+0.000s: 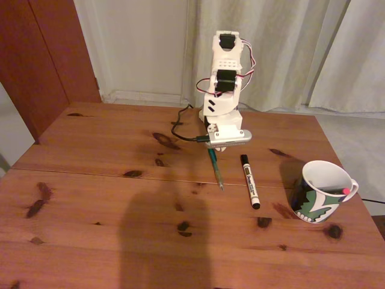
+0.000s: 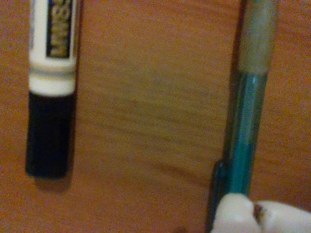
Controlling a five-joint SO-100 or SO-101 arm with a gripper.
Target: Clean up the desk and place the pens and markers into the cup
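On the desk (image 1: pixel 90 198) my gripper (image 1: pixel 224 144) hangs low in front of the arm's base, over the far end of the translucent green pen (image 1: pixel 216 170). In the wrist view the two white fingertips (image 2: pixel 233 216) meet at the bottom edge, so the gripper (image 2: pixel 256 213) is shut, and the green pen (image 2: pixel 245 131) runs under the left tip. The white marker (image 1: pixel 249 180) with black caps lies parallel to the pen, to its right; its black cap (image 2: pixel 47 131) shows up close. The cup (image 1: pixel 322 191) stands at the right with a red-ended pen (image 1: pixel 346 191) inside.
A black cable (image 1: pixel 178 129) loops on the desk left of the arm's base. Curtains and a wooden door stand behind the table. A dark shadow falls on the near middle of the tabletop. The desk's right edge runs close behind the cup.
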